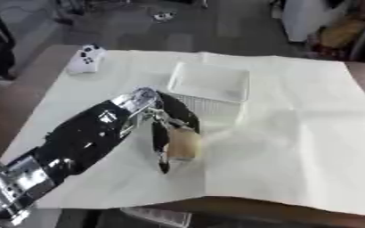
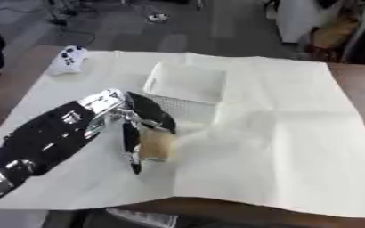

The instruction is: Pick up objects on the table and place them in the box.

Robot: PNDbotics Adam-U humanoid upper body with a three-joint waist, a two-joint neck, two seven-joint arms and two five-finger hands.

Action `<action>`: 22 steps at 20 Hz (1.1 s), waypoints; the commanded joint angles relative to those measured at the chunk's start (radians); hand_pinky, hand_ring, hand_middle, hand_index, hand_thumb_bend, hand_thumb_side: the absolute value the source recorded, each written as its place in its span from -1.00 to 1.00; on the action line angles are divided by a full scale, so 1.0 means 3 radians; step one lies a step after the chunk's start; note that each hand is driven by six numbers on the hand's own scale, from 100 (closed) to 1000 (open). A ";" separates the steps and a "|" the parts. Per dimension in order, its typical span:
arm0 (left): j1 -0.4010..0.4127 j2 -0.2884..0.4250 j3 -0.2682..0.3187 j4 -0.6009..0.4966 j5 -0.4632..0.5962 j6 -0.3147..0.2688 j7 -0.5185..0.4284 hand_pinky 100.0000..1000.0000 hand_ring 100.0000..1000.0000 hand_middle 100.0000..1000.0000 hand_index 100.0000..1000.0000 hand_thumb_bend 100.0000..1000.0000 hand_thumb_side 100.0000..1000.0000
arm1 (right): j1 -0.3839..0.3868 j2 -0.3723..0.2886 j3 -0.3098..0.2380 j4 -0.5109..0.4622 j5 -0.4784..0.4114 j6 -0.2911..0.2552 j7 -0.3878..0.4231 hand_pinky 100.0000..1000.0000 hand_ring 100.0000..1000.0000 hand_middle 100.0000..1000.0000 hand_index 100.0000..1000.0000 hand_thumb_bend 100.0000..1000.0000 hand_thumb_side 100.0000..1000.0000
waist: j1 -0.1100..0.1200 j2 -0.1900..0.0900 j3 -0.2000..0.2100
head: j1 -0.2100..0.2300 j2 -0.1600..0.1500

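Observation:
My left hand (image 1: 168,122) reaches in from the lower left over the white cloth (image 1: 294,147). Its fingers and thumb are curled round a tan, blocky object (image 1: 183,143), which sits between them at about the cloth's level. I cannot tell whether the object is lifted or resting. The white box (image 1: 209,82) stands just beyond the hand, towards the far middle of the cloth, and looks to have nothing in it. My right hand shows in neither view.
A white game controller (image 1: 87,58) lies at the cloth's far left corner. The brown table edge (image 1: 279,213) runs along the front. Furniture and clutter stand on the floor beyond the table.

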 commanded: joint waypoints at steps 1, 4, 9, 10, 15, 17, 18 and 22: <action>-0.0023 0.0022 0.0031 -0.0007 -0.0005 -0.0073 0.0026 -0.70 -0.11 0.44 0.77 0.54 0.24 | -0.0062 -0.0027 -0.0004 -0.0044 -0.0006 0.0001 0.0017 -0.92 -0.21 -0.12 0.41 -0.59 1.00 | 0.0001 -0.0030 0.0003 | 0.0016 -0.0033; -0.0016 0.0019 0.0035 0.0011 0.0066 -0.0062 0.0126 -0.78 -0.25 0.20 0.58 -0.03 0.25 | -0.0062 -0.0028 -0.0003 -0.0044 -0.0007 0.0001 0.0022 -0.93 -0.21 -0.12 0.41 -0.59 1.00 | 0.0001 -0.0031 0.0004 | 0.0017 -0.0037; 0.0006 0.0022 0.0035 0.0016 0.0174 -0.0006 0.0359 -0.99 -0.57 -0.24 -0.02 -1.00 0.29 | -0.0060 -0.0032 -0.0004 -0.0044 -0.0008 0.0000 0.0027 -0.93 -0.22 -0.13 0.41 -0.59 1.00 | 0.0000 -0.0032 0.0008 | 0.0021 -0.0042; 0.0011 0.0024 0.0031 0.0019 0.0178 0.0000 0.0402 -1.00 -0.59 -0.29 -0.08 -1.00 0.32 | -0.0059 -0.0032 -0.0004 -0.0044 -0.0008 0.0000 0.0027 -0.93 -0.22 -0.13 0.41 -0.59 1.00 | 0.0000 -0.0031 0.0009 | 0.0021 -0.0042; 0.0033 0.0032 0.0020 0.0060 0.0165 0.0042 0.0479 -1.00 -0.83 -0.68 -0.46 -1.00 -0.06 | -0.0057 -0.0036 -0.0003 -0.0044 -0.0008 -0.0001 0.0030 -0.94 -0.22 -0.13 0.41 -0.59 1.00 | -0.0001 -0.0031 0.0013 | 0.0026 -0.0039; 0.0038 0.0036 0.0024 0.0065 0.0193 0.0064 0.0476 -1.00 -0.97 -0.87 -0.60 -1.00 -0.24 | -0.0056 -0.0038 -0.0003 -0.0044 -0.0009 0.0000 0.0031 -0.94 -0.22 -0.13 0.41 -0.59 1.00 | -0.0001 -0.0031 0.0016 | 0.0027 -0.0037; 0.0043 0.0040 0.0029 0.0058 0.0231 0.0079 0.0487 -1.00 -1.00 -0.97 -0.66 -1.00 -0.32 | -0.0055 -0.0039 -0.0004 -0.0044 -0.0009 0.0000 0.0031 -0.94 -0.22 -0.13 0.41 -0.59 1.00 | -0.0001 -0.0032 0.0018 | 0.0028 -0.0035; 0.0060 0.0099 0.0029 -0.0090 0.0426 0.0118 0.0605 -1.00 -1.00 -1.00 -0.75 -1.00 -0.64 | -0.0047 -0.0049 -0.0005 -0.0044 -0.0006 0.0002 0.0031 -0.94 -0.22 -0.13 0.40 -0.59 1.00 | 0.0003 -0.0038 0.0030 | 0.0025 -0.0027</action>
